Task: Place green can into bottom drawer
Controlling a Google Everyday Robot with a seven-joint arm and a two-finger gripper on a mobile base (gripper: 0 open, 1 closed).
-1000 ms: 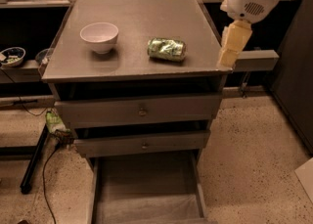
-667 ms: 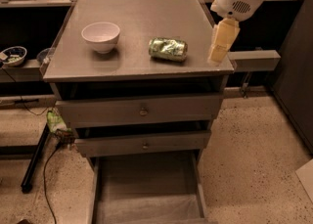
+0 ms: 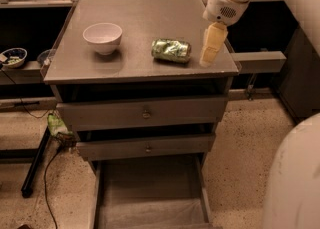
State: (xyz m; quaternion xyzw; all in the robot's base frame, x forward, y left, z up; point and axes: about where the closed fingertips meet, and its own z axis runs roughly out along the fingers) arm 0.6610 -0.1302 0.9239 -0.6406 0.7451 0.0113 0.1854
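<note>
The dented green-and-silver metal can [image 3: 171,50] lies on its side on the grey cabinet top [image 3: 145,18]. Just right of the can, not touching it, the cream gripper [image 3: 207,60] points down, holding nothing; how far open, I cannot tell. Below the can, the deep grey bottom drawer [image 3: 150,188] stands open.

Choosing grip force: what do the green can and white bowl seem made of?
The small dented green can looks like thin shiny metal: glints and dents. The round white bowl looks glazed ceramic, perhaps plastic: smooth, soft sheen. The gripper hovers right of the can.
</note>
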